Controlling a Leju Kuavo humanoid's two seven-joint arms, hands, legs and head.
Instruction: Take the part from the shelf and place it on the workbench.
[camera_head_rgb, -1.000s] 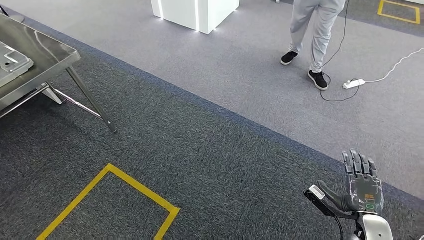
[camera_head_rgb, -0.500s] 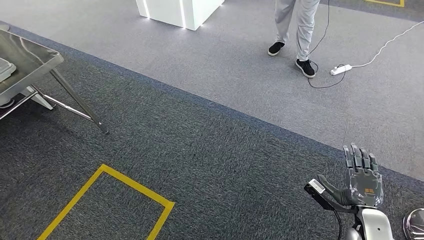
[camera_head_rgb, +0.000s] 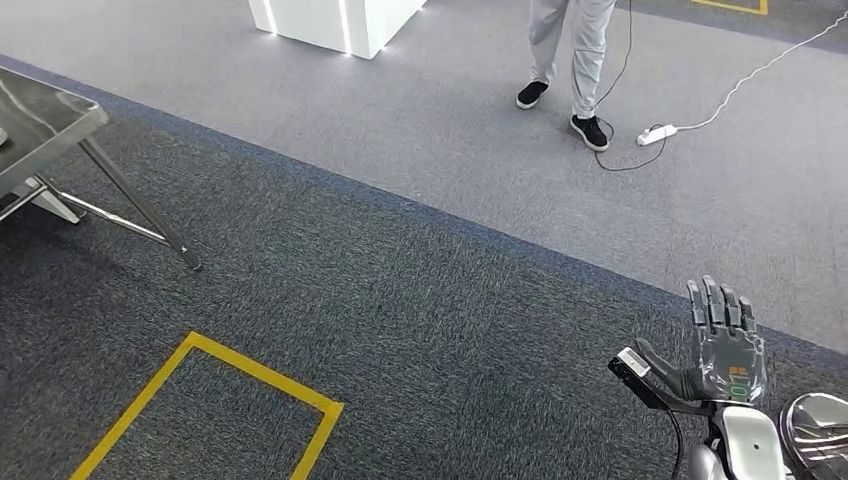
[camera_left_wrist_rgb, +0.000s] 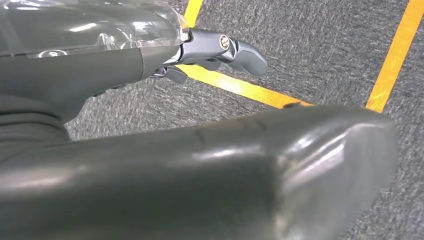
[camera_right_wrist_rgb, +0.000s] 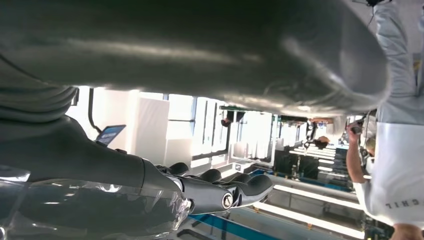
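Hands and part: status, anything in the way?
Right hand raised, fingers apart, empty. Left hand low over the carpet, nothing visibly held. Part not sighted; metal table at far left. Person and cable on the floor ahead.

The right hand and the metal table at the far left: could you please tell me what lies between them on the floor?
In the head view, dark grey carpet with a yellow taped outline lies between the right hand and the metal table.
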